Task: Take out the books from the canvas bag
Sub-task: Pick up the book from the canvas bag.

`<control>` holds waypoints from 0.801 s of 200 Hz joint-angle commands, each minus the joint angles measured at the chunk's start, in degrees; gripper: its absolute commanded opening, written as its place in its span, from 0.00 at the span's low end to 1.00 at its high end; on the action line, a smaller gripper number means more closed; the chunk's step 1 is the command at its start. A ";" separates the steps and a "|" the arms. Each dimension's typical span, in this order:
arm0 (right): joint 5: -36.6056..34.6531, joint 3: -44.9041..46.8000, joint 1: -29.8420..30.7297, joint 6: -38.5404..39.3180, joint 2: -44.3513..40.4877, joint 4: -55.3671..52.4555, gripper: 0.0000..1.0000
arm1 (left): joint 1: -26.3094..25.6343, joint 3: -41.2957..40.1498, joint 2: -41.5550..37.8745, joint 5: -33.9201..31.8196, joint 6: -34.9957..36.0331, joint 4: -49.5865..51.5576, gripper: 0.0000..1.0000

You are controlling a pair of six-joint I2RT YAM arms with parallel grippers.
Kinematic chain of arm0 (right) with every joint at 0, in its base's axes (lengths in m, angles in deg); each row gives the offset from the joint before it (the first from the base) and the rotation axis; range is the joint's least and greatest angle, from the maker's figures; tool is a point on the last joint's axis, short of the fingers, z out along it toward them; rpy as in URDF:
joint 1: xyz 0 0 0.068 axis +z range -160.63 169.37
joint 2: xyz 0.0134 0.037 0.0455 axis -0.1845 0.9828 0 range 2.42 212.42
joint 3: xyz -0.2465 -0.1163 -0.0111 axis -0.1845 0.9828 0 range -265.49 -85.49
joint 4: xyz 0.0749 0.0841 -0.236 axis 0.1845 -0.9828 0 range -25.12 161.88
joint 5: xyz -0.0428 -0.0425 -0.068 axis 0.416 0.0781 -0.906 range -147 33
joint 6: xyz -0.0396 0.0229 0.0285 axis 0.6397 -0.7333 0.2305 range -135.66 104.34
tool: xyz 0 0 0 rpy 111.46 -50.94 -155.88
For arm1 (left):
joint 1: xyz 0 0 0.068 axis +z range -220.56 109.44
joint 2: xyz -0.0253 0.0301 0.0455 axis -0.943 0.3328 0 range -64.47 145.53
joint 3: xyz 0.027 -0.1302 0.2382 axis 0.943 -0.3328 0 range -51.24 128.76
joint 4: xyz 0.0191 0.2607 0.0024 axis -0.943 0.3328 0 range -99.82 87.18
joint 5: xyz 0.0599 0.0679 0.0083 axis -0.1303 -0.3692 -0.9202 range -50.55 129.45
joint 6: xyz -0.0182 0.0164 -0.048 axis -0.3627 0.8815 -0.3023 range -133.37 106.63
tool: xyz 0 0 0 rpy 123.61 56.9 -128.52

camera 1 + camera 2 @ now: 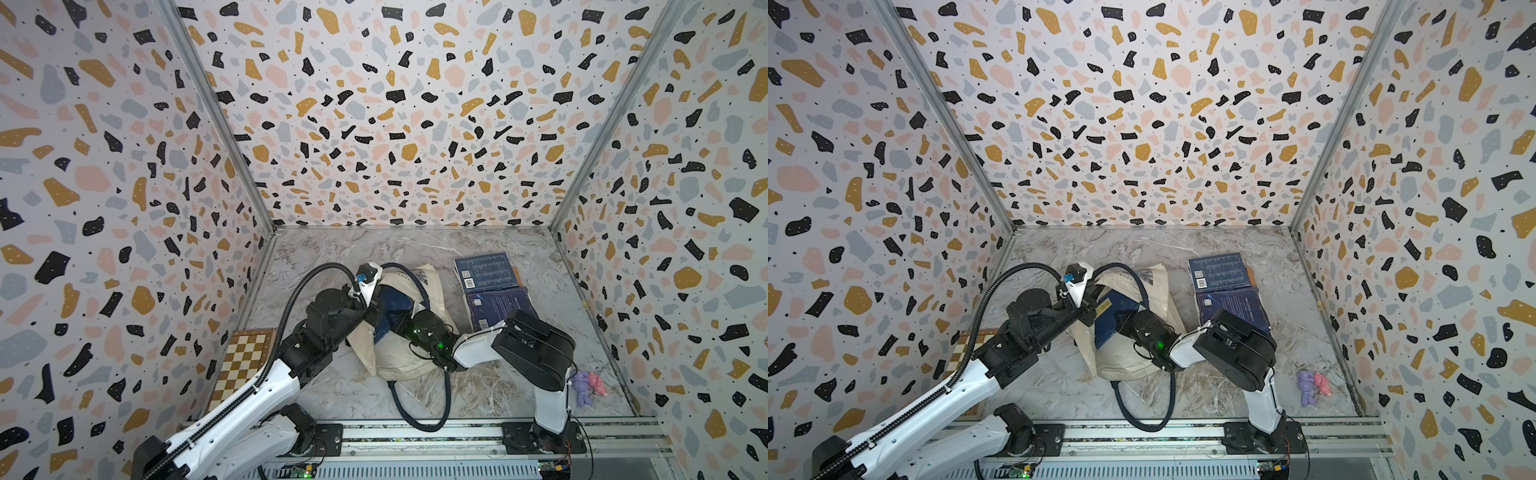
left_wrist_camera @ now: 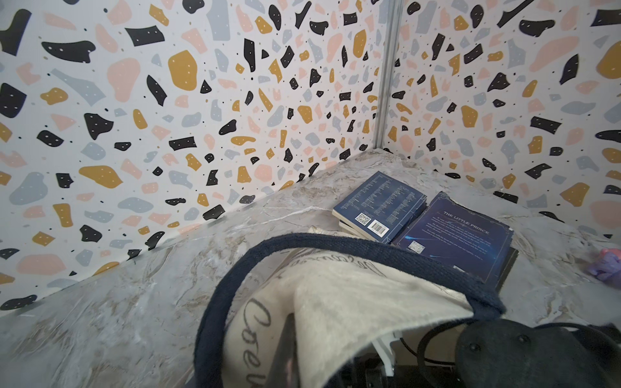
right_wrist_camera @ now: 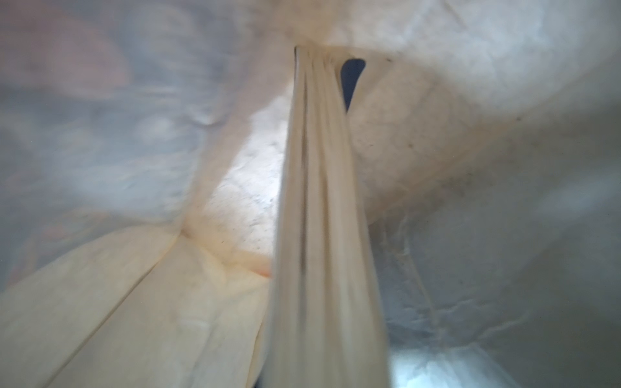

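Nearest, along the bottom edge of both top views, the metal rail (image 1: 415, 440) is seen. One navy handle (image 1: 424, 428) of the canvas bag (image 1: 399, 361) is looped over the table's front edge onto it. At lower left the chessboard box (image 1: 243, 365) is set against the left wall, partly covered by the left arm. At lower right a small plush toy (image 1: 588, 386) is placed near the right wall. Bare marble of the table (image 1: 498, 395) is shown between bag and toy.

The bag is slumped at the centre of the frame. The left gripper (image 1: 1087, 311) is closed on the rim at the left side of its mouth. In the left wrist view the cream cloth is draped over a dark finger (image 2: 289, 352), with the second handle (image 2: 232, 268) arched above. One of the books (image 1: 1111, 320), navy with a yellow label, is seen lying in the open mouth. The right gripper (image 1: 1124, 321) is set inside the mouth at this book's right edge. The right wrist view gives only blurred canvas and a cream fold of it (image 3: 322, 201), so whether the jaws are clamped cannot be told.

Further up and right, outside the bag, a single book (image 1: 498, 307) is laid flat, its near corner hidden by the right arm. A small stack (image 1: 486, 270) is set touching its far edge. Beyond these, bare marble is shown up to the back wall, and a wider patch between the bag and the left wall.
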 commanded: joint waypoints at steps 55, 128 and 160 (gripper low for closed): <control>3.29 -2.00 0.51 13.91 -8.50 -8.93 0.00 | -0.34 5.15 4.66 -8.22 0.08 2.35 0.00; 8.68 -3.16 0.27 24.22 -14.05 -16.91 0.00 | -0.34 5.60 5.84 -10.86 0.06 3.17 0.00; 11.73 -3.34 -0.30 26.01 -14.73 -19.09 0.00 | -0.34 5.91 6.17 -12.82 0.05 3.70 0.00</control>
